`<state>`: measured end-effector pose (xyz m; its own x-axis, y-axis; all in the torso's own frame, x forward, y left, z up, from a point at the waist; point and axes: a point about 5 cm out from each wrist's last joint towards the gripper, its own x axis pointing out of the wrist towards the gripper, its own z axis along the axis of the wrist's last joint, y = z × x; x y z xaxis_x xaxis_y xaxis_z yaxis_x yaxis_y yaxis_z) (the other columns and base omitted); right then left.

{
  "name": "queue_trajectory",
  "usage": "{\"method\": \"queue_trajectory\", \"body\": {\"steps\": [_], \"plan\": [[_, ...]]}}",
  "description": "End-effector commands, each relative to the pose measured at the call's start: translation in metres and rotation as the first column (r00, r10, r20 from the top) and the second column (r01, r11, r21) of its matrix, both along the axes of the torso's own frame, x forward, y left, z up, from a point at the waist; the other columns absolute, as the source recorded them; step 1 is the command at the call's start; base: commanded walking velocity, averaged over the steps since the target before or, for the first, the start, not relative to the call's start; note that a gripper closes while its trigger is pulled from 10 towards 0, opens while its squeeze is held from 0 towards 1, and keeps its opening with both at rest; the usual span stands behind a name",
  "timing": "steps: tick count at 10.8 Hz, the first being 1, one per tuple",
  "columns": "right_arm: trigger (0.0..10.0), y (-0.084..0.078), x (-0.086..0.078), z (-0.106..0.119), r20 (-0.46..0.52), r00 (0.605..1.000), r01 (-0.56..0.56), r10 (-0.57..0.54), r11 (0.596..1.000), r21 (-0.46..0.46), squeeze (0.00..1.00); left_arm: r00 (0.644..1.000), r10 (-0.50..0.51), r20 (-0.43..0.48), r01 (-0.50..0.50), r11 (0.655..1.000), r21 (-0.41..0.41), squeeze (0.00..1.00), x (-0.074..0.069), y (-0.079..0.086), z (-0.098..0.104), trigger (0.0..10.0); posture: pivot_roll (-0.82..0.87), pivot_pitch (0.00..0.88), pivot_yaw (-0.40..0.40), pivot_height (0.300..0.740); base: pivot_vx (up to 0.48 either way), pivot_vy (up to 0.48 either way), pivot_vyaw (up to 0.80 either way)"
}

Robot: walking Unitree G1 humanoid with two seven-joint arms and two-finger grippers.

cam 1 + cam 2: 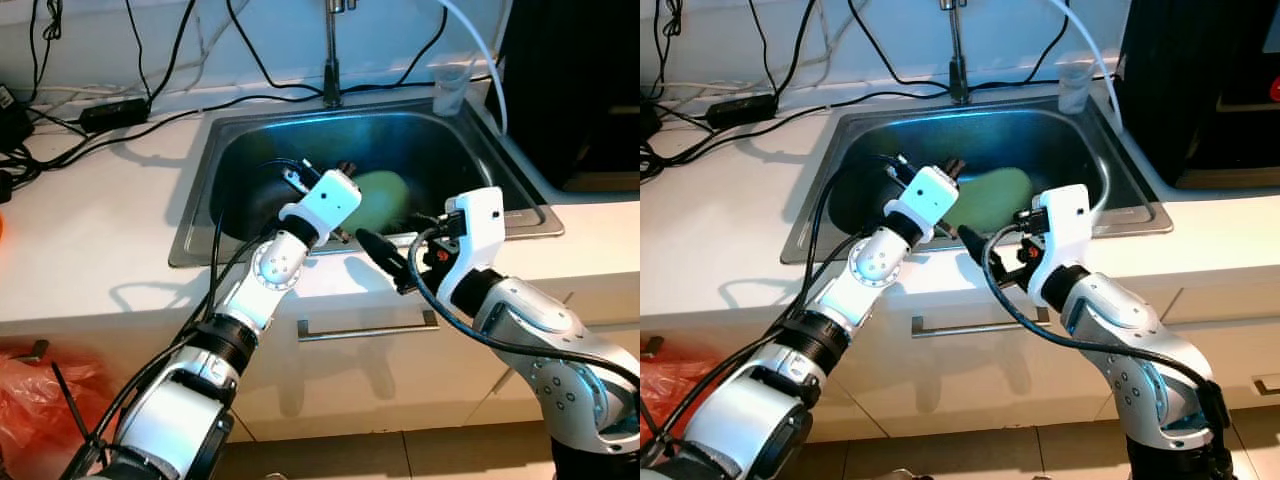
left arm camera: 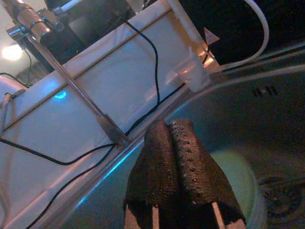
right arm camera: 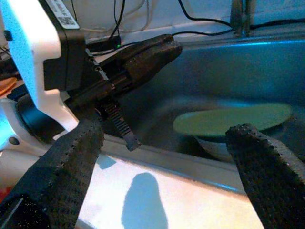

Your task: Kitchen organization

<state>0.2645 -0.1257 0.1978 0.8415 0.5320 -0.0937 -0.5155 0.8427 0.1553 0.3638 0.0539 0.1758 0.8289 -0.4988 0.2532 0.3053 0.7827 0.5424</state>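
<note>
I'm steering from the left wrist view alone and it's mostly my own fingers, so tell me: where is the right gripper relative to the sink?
Observer: The right gripper hangs at the front rim of the sink, beside the left gripper.
Operator: Is it open?
Observer: Yes, its fingers are spread wide; yours are pressed together, holding nothing.
Operator: What's the green thing under me?
Observer: A green plate resting on a white bowl in the basin.
Operator: Anything on the back rim?
Observer: A clear cup right of the faucet.
</note>
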Motion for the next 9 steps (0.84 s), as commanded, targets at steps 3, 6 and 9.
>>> {"method": "queue_trajectory", "body": {"steps": [3,6,9], "plan": [[10.0,0.0,-0.001,0.002,-0.002,1.0,0.0,0.0,1.0,0.005,0.0,0.998,0.041,-0.038,-0.041,0.999,0.019,0.0,0.007,0.004,-0.005,1.6,-0.1,0.041,0.115,0.74,0.0,0.0,0.0],[10.0,0.001,0.002,0.004,0.004,1.0,-0.004,0.004,1.0,0.003,0.0,0.987,0.097,-0.127,-0.094,0.995,0.027,0.0,0.013,0.007,-0.017,10.0,-0.11,0.03,0.114,0.74,0.0,0.0,0.0],[10.0,0.0,0.003,0.005,0.012,1.0,-0.001,0.001,1.0,0.0,0.0,0.965,0.157,-0.211,-0.15,0.988,0.045,0.0,0.016,0.013,-0.031,10.0,-0.11,0.02,0.119,0.74,0.0,0.0,0.0]]}}
